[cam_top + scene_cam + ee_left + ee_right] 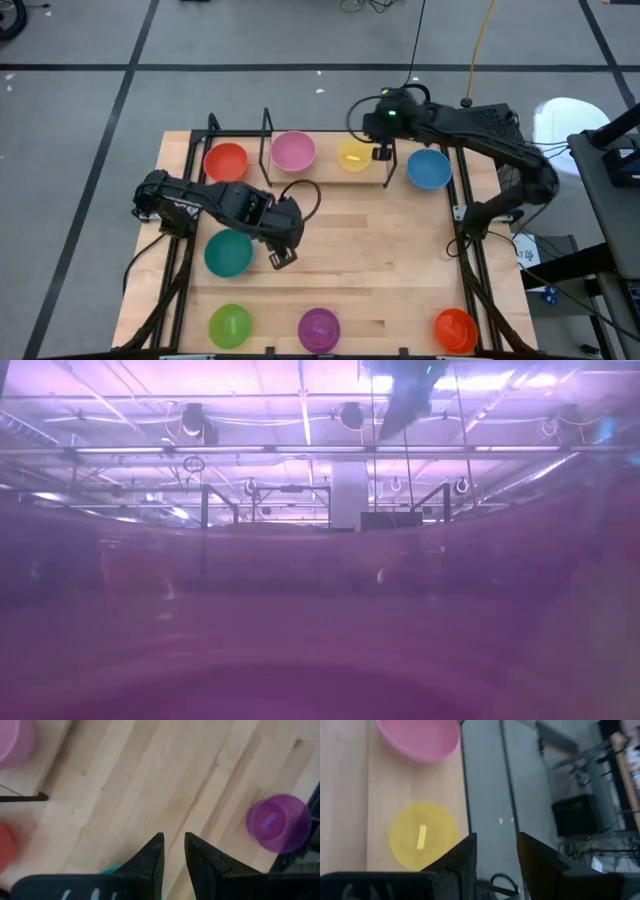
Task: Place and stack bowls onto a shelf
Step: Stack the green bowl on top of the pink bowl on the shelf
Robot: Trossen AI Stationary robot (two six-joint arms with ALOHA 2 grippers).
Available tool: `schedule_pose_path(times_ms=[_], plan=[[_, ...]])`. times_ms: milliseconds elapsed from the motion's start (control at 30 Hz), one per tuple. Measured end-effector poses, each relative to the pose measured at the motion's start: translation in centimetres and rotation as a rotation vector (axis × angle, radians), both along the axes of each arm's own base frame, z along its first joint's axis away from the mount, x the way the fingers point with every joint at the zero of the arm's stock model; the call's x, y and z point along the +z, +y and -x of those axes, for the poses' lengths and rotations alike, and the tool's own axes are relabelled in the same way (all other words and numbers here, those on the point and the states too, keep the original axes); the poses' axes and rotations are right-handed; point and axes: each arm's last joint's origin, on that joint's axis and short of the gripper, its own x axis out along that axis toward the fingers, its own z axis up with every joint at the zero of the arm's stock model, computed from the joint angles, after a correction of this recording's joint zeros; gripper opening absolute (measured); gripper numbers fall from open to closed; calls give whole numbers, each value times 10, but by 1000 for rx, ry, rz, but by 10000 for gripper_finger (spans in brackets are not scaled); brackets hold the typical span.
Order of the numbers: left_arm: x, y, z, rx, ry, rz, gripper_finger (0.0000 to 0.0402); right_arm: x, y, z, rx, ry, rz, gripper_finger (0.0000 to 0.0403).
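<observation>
Yellow bowl (354, 155), pink bowl (293, 151) on shelf, red bowl (226, 161) beside it (320, 172), each apart, unstacked; high view only shows all three. Blue bowl (429, 169) beside shelf on surface (380, 260). Teal bowl (229, 252) near left gripper (279, 257), jaws slightly parted, empty. Right gripper (381, 153) beside yellow bowl, jaws apart, empty. Low view obscured.
</observation>
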Motion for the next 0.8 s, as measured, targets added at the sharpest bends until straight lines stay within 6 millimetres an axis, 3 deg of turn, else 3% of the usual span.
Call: schedule_pose_path(times_ms=[200,333,567,800], plan=[[-32,-19,13,94,115,-15,81,35,28,31,34,-143,41,131],[-64,-28,25,200,224,-38,81,50,44,48,67,-207,65,131],[-110,-30,42,467,394,-35,81,62,58,62,84,-283,54,130],[-142,-39,43,509,386,24,81,61,59,60,86,-284,45,130]])
